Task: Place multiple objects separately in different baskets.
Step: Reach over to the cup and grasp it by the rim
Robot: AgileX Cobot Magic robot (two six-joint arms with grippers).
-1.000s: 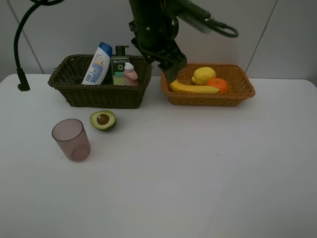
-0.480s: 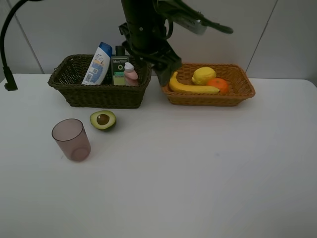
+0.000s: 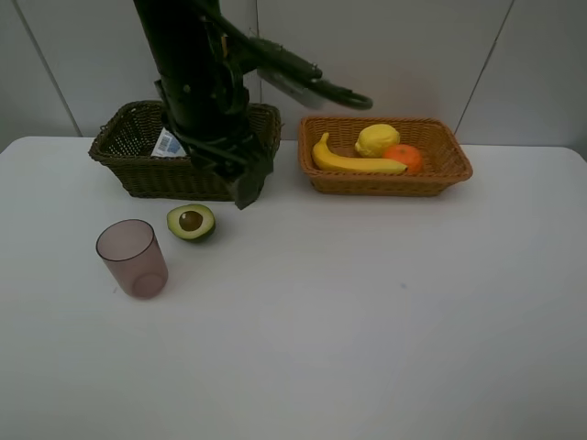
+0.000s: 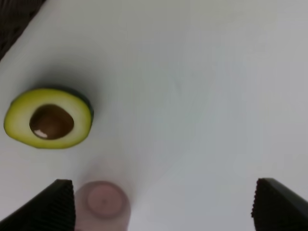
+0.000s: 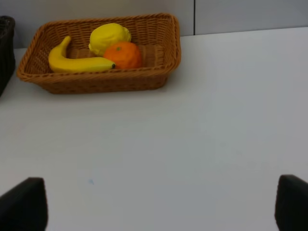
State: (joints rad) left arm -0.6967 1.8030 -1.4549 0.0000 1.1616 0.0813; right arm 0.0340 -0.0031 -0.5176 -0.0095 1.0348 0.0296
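Observation:
The halved avocado point(image 3: 191, 222) point(image 4: 48, 124) lies cut side up on the white table, in front of the dark olive-brown basket point(image 3: 128, 174). The mauve cup point(image 3: 133, 258) point(image 4: 102, 202) stands to its left. My left gripper point(image 3: 246, 189) point(image 4: 163, 207) hangs open and empty just right of the avocado. Its arm hides most of the dark basket; only a white bottle's label point(image 3: 168, 144) shows. The banana point(image 3: 353, 161) point(image 5: 79, 63), lemon point(image 3: 377, 139) point(image 5: 109, 37) and orange point(image 3: 403, 158) point(image 5: 124, 54) lie in the orange-tan basket point(image 3: 385, 183) point(image 5: 101, 84). My right gripper point(image 5: 156, 207) is open, well short of that basket.
The left arm's links point(image 3: 197, 82) and a grey cable part point(image 3: 312, 87) rise over the dark basket and reach toward the orange-tan one. Grey wall panels stand behind both baskets. Bare white tabletop point(image 3: 385, 312) spreads in front and to the right.
The left arm has swung from the orange-tan basket's left end leftward and down, to in front of the dark basket beside the avocado. It now covers the bottles. Nothing else moved.

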